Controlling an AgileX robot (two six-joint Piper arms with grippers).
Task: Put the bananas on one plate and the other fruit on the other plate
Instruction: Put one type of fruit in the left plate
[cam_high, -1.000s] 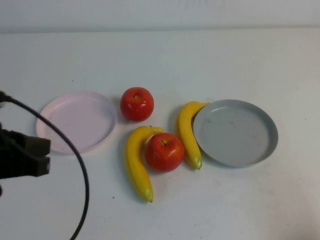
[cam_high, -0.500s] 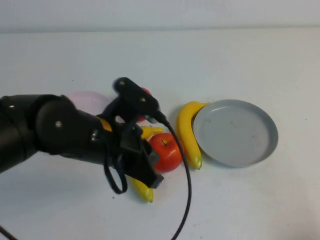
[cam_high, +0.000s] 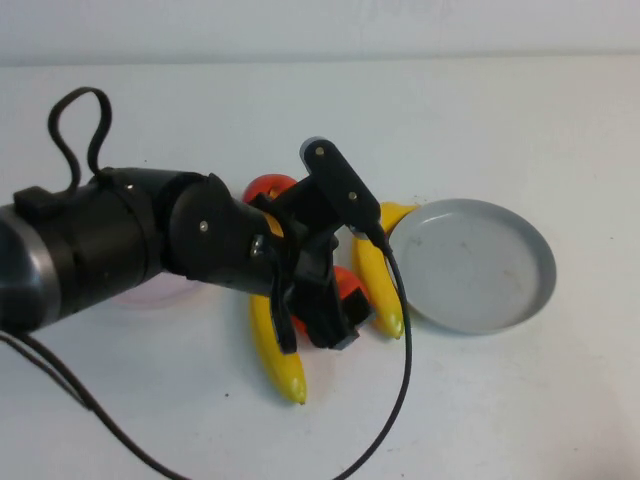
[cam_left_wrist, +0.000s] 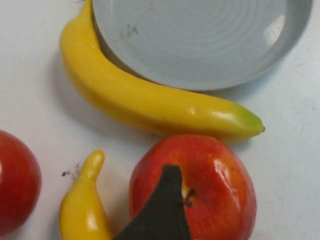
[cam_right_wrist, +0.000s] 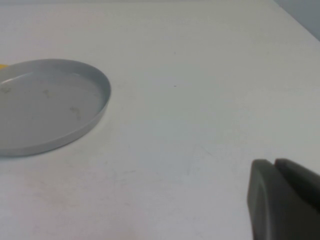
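My left arm (cam_high: 130, 245) sprawls across the middle of the bench (cam_high: 480, 110), hiding nearly all of the pale pink plate (cam_high: 150, 298) and much of both apples: only the top of the far apple (cam_high: 268, 187) and a red sliver of the near apple (cam_high: 350, 287) show from above. My left gripper (cam_high: 325, 315) hangs over that near apple; from the wrist I see a single dark fingertip (cam_left_wrist: 167, 200) against the apple's stem dimple, so I cannot tell whether my fingers are spread or pressed together. Half a second ago this arm sat higher and further left; it has since swung down and over the fruit. The right banana (cam_high: 375, 270) lies curved against the rim of the grey-blue plate (cam_high: 475, 262), touching it, while the left banana (cam_high: 272, 350) lies beside the near apple, its stem end under my arm. My right gripper (cam_right_wrist: 282, 200) is only a dark corner in its own wrist view, fingers unclear, over bare bench well apart from the grey-blue plate. Open bench lies beyond and right of that plate.
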